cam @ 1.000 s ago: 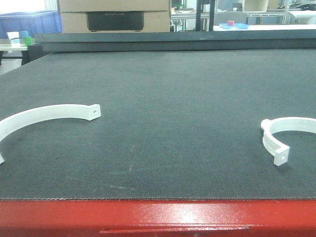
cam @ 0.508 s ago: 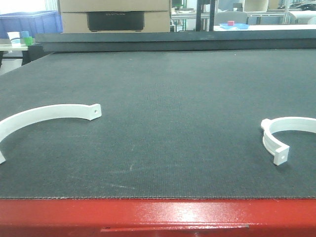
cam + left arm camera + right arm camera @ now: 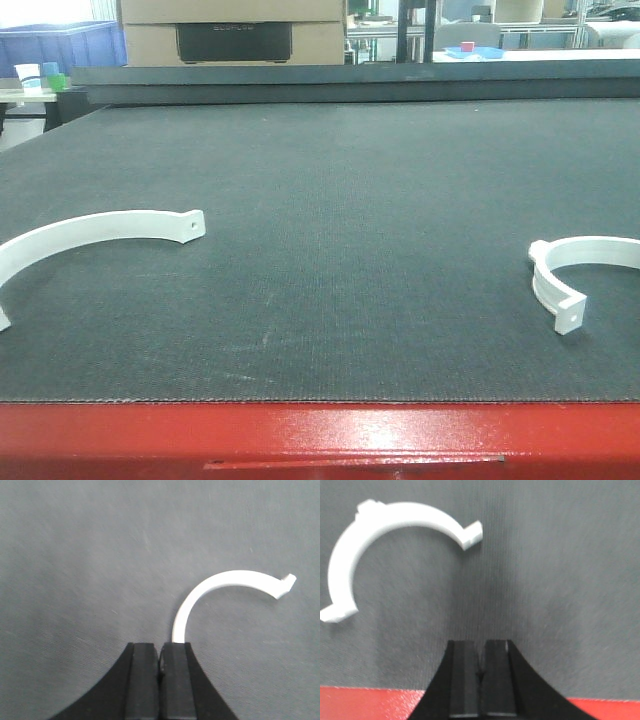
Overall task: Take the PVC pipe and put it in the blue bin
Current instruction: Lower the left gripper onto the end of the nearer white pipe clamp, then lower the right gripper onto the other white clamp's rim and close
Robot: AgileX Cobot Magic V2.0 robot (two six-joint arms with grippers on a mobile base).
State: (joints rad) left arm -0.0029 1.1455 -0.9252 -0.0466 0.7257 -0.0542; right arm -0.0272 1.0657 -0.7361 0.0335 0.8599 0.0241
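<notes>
In the front view, a dark grey worktop [image 3: 330, 200] with a red near edge is seen. The left PVC arc [image 3: 100, 227] is laid flat at the near left and is cut by the left border. The right PVC arc [image 3: 600, 248] is laid at the near right, well apart from it, and is cut by the right border. A blue bin [image 3: 60, 42] is seen far back at the left, beyond the worktop, beside a cardboard box [image 3: 140, 45].

In the left wrist view, the left hand [image 3: 160, 650] is seen with its black fingers pressed together and nothing gripped. The near end of the left PVC arc is met by the right fingertip in the picture; whether it is touched cannot be told.

In the right wrist view, the right hand [image 3: 480, 647] is likewise closed on nothing, above the red edge. The right PVC arc is laid far and left of it, apart.
</notes>
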